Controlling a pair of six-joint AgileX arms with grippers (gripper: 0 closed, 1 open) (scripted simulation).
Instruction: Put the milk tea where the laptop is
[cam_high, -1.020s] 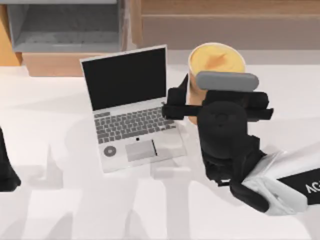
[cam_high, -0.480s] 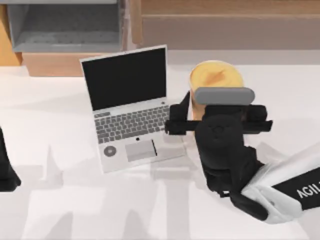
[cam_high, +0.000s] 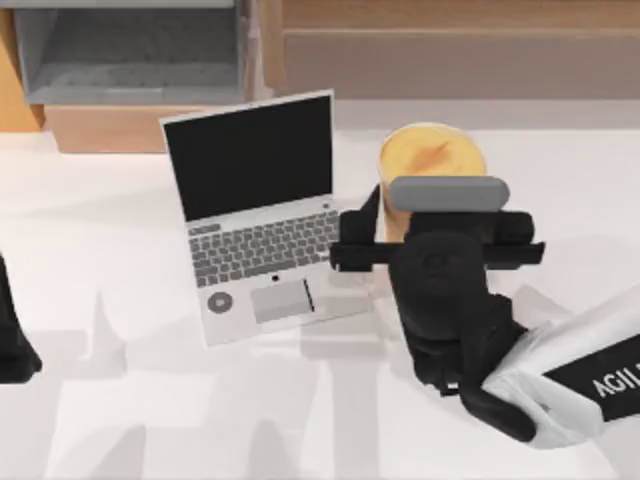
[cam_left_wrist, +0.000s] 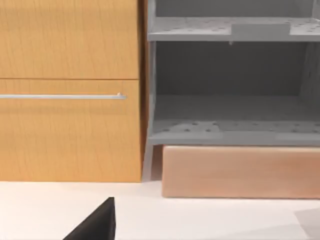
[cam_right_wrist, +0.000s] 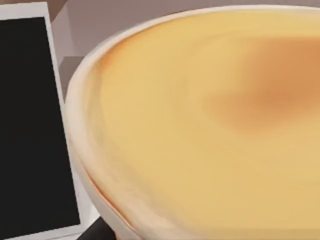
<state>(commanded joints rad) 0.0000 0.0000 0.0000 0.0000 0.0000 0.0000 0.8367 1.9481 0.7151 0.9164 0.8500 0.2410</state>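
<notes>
Standing on the white tabletop (cam_high: 120, 400), the milk tea (cam_high: 432, 160) sits at three o'clock of the open laptop (cam_high: 262, 215), just beside it. The right hand (cam_high: 437, 215) grasps the cup's sides. The left hand (cam_high: 12, 345) rests at nine o'clock; its grip cannot be told.

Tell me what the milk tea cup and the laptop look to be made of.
Milk tea: smooth matte orange-tan wall with a cream rim, likely paper or plastic; the look leaves it open. Laptop: silver-white shell, probably painted metal or plastic, with a flat black screen and grey keys.
</notes>
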